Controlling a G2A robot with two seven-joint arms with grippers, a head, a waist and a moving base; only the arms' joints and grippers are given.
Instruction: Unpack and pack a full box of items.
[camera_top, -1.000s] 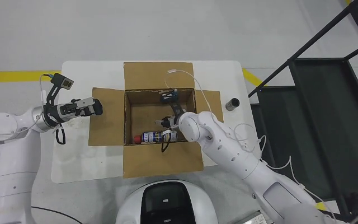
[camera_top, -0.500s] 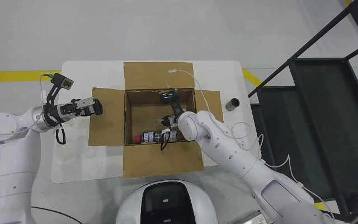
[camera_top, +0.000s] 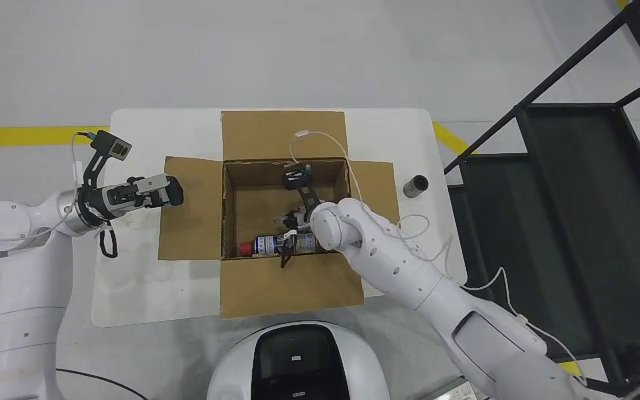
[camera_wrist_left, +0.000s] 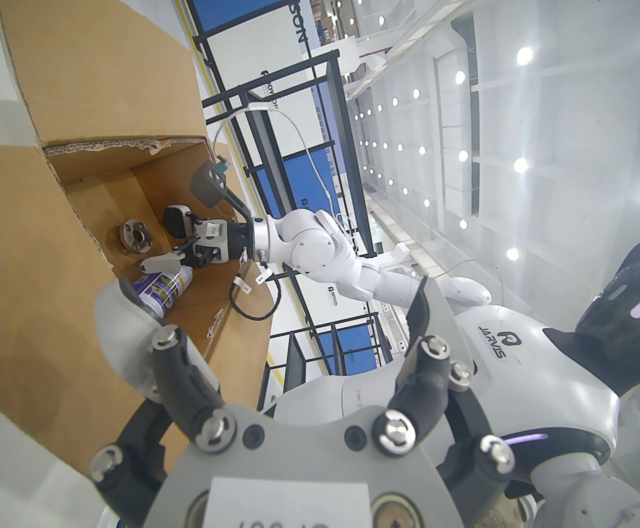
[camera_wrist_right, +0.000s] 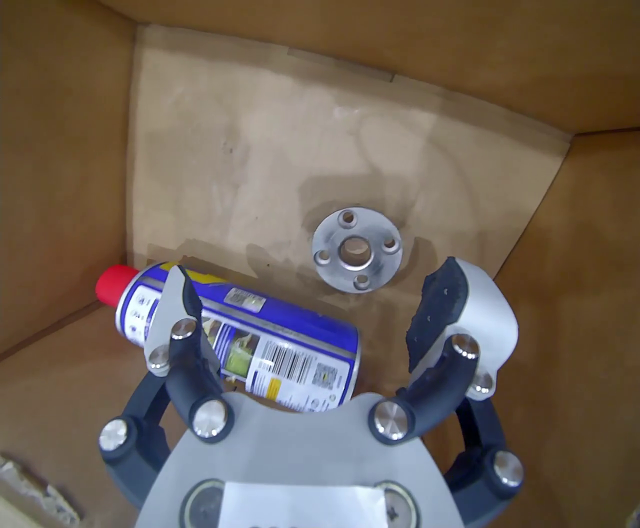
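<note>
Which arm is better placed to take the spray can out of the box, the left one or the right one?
Right. The right gripper is inside the box, with open fingers, over the lying spray can. The left gripper is outside, over the box's left flap, also open.

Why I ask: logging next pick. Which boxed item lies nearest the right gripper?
The red-capped spray can, just under the right gripper; the metal flange lies farther.

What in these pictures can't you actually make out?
- Top view: the right arm covers the base of the spray can and nearby box floor.
- Right wrist view: the right pincer itself hides part of the can's side.
- Top view: the small cylinder on the table is too small to identify.
</note>
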